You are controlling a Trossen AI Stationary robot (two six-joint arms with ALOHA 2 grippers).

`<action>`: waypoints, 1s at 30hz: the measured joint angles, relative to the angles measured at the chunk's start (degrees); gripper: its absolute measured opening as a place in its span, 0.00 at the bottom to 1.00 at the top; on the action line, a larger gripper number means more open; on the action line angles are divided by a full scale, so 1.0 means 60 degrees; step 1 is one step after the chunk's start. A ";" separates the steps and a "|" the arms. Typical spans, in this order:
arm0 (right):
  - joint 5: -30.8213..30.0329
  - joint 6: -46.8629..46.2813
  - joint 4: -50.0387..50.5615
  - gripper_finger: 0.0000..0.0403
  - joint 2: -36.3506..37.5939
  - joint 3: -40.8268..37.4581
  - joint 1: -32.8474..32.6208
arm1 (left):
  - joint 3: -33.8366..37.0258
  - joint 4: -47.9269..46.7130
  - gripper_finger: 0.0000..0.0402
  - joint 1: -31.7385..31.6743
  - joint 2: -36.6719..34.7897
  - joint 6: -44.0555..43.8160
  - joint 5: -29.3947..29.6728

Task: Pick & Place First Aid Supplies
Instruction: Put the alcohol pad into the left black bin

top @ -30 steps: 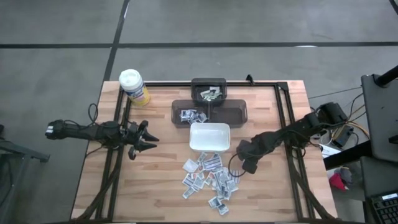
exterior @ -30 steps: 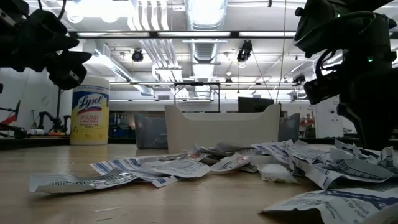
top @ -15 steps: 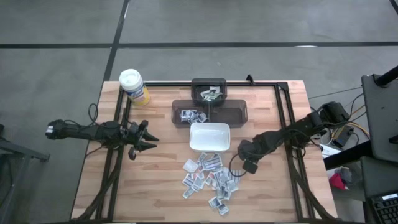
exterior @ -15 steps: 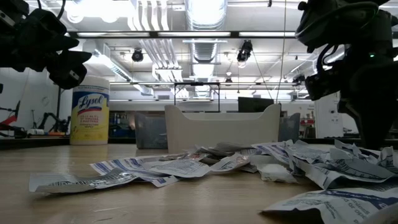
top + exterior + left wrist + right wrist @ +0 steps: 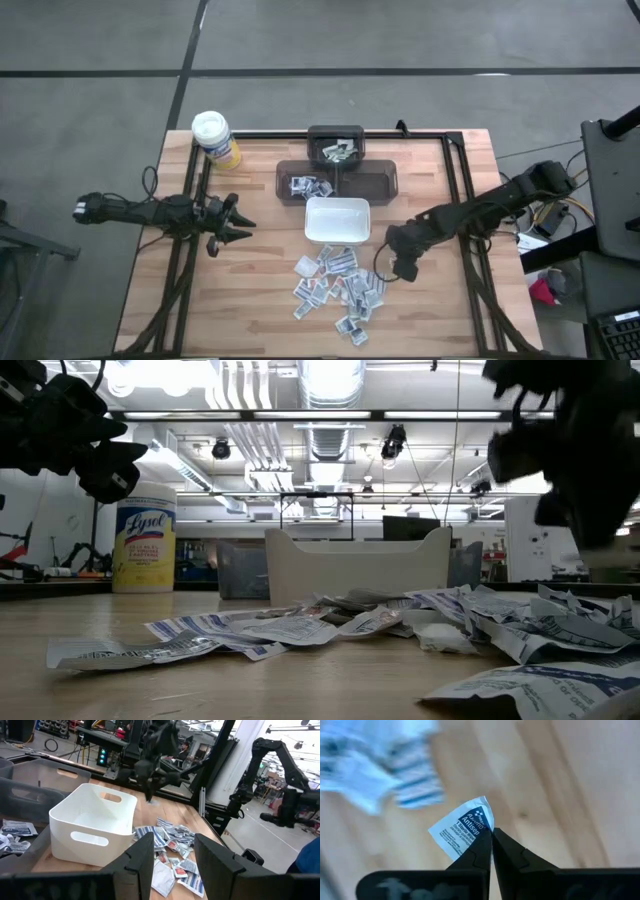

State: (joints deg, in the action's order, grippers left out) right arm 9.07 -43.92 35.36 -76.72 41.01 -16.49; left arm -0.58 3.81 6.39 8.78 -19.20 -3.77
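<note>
White packet (image 5: 463, 831) in right claw (image 5: 491, 836)

I am keeping my left hand (image 5: 243, 229) parked at the left, fingers spread apart; my right arm is reaching in from the right, its hand (image 5: 492, 836) pinched closed, fingertips together

A white dish (image 5: 355, 565) is seen standing upright on the wooden table (image 5: 200, 685). Many flat packets (image 5: 300, 628) are strewn in front of the dish and to its right. A yellow canister (image 5: 146, 540) is set well left of the dish. Dark arm parts are blurred above, at both upper corners.
</note>
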 joint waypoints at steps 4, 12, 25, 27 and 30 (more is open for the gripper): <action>0.0068 0.0457 -0.0783 0.02 0.0930 0.0057 0.0000 | 0.0000 0.0000 0.34 0.0000 0.0000 -0.0012 0.0000; -0.0006 0.1620 -0.2957 0.02 0.2113 0.0135 0.0000 | 0.0000 0.0004 0.34 0.0000 0.0000 -0.0034 0.0000; -0.1189 0.3849 -0.6359 0.02 0.1744 0.0135 0.1640 | 0.0000 0.0000 0.34 0.0000 0.0000 -0.0076 0.0000; -0.1330 0.3977 -0.6763 0.02 0.1560 0.0135 0.2178 | 0.0000 0.0000 0.34 0.0000 0.0000 -0.0007 0.0000; -0.1395 0.4058 -0.6697 0.02 0.1109 0.0438 0.2984 | 0.0000 0.0000 0.34 0.0000 0.0000 0.0149 0.0000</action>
State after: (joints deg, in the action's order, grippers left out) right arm 0.70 -19.57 -4.82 -70.07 43.64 1.41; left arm -0.58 3.81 6.40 8.78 -18.31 -3.77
